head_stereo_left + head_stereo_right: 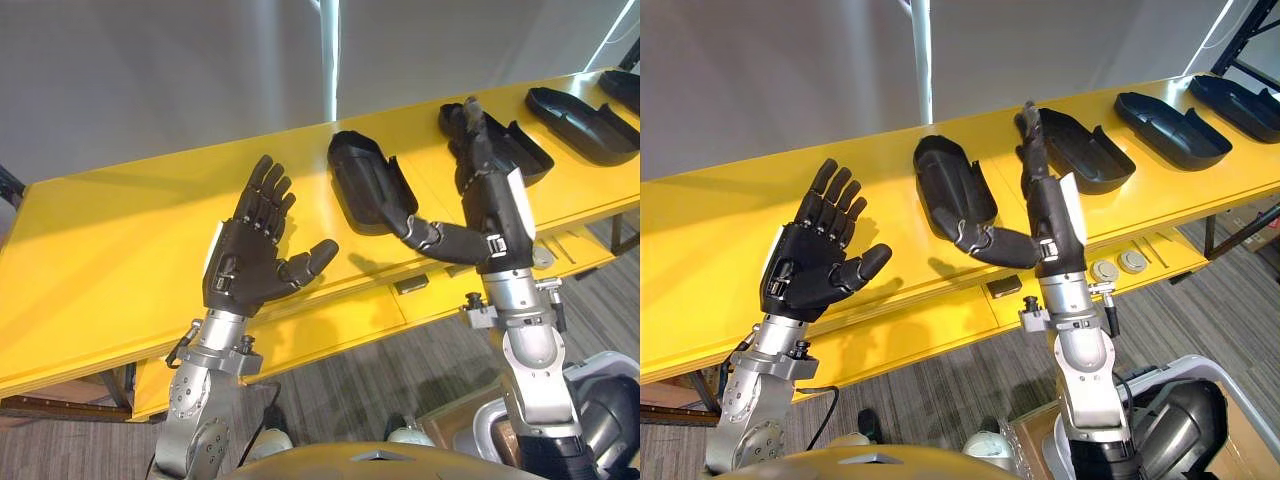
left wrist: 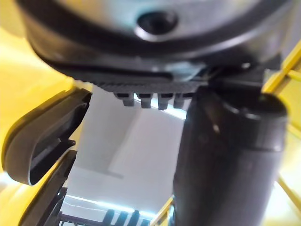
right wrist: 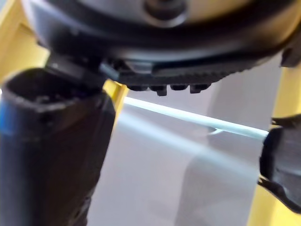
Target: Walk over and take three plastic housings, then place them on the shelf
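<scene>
Left robot hand [image 1: 250,265] hovers palm inward over the near edge of the desk [image 1: 100,260], fingers spread, holding nothing. Just right of it lies the first plastic housing [image 1: 365,180]. The right robot hand [image 1: 490,215] stands upright, fingers straight and empty, its thumb stretched toward that housing. Behind it lies the second housing [image 1: 1095,155]; the third housing [image 1: 1170,130] and fourth housing [image 1: 1240,105] follow toward the desk's right end.

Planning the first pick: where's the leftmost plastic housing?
In the left eye view the leftmost housing lies on the yellow table, between the left robot hand and the right robot hand.
</scene>
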You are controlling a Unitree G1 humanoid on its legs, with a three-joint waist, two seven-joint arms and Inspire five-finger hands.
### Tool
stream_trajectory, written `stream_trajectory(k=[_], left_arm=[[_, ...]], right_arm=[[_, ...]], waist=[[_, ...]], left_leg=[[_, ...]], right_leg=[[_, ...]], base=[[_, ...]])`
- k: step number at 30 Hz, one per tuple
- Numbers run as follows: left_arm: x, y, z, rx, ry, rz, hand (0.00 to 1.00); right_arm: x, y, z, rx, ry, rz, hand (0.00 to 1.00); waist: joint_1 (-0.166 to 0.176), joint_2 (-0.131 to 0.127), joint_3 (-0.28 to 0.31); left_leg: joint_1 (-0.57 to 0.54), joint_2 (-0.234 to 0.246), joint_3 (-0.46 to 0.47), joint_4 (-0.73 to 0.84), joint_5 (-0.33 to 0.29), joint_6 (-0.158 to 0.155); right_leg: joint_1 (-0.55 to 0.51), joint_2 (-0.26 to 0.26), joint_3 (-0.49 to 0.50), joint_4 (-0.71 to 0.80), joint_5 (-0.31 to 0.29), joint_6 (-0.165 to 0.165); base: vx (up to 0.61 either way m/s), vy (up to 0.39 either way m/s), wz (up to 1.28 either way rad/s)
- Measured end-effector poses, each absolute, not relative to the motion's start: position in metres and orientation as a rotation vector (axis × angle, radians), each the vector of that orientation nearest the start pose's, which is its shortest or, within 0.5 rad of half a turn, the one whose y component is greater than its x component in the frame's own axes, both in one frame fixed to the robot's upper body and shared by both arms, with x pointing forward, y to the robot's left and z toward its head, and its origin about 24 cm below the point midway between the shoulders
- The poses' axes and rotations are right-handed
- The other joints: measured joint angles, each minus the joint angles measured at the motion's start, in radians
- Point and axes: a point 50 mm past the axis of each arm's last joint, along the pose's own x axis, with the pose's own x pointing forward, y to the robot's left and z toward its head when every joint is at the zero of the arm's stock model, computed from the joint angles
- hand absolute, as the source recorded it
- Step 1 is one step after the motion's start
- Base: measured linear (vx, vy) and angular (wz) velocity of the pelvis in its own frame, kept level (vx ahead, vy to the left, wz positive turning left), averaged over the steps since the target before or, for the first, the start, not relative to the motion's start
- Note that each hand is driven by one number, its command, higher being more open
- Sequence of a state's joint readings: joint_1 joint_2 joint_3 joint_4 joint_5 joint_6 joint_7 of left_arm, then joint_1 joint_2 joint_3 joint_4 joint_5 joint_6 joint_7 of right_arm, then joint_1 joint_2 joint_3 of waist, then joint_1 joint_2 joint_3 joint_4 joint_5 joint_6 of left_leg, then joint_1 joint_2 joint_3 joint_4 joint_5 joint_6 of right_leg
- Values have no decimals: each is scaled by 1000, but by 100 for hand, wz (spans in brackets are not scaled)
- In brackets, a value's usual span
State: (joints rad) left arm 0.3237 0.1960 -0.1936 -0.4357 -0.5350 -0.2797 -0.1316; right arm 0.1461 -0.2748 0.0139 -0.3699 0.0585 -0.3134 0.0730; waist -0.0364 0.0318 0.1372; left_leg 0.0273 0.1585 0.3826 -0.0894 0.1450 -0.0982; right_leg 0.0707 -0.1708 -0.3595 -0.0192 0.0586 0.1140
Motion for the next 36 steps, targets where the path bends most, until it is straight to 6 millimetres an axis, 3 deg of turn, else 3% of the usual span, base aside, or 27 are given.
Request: stream_trajectory(k=[1,6,14,23,30,36], left_arm=[[181,147,97,-408,-353,-251,100],[173,146,90,-432,-320,-217,100],[167,140,87,-465,-309,-205,100],[166,140,86,-468,-298,-181,100],[167,138,85,-476,-289,-178,100],[167,137,81,-474,-270,-183,100]], right_arm=[[206,-172,117,-190,-474,179,0],[183,-163,82,-38,-278,233,0],[166,-161,66,-9,-189,229,0],[169,-153,68,-13,-201,257,0],[184,-145,74,-22,-228,240,0],[206,-142,42,-40,-81,188,0]], waist=[[-2,0,0],[-16,0,0],[-33,1,-1],[-32,16,-10],[-22,23,-15],[-16,34,-22]], left_leg=[[0,0,2,0,-1,1],[-3,0,18,1,-7,0],[-2,1,41,4,-17,-4],[-2,1,46,4,-20,-2],[1,-1,25,3,-17,0],[-1,-5,3,0,-10,4]], right_leg=[[-1,0,2,0,0,0],[-16,0,15,0,0,0],[-30,0,41,0,-1,0],[-33,0,47,1,-1,0],[-20,-2,31,2,-2,1],[-5,-4,6,2,-2,1]], base=[[21,-1,-5],[33,1,-8],[27,2,-8],[7,1,-1],[5,5,6],[1,8,10]])
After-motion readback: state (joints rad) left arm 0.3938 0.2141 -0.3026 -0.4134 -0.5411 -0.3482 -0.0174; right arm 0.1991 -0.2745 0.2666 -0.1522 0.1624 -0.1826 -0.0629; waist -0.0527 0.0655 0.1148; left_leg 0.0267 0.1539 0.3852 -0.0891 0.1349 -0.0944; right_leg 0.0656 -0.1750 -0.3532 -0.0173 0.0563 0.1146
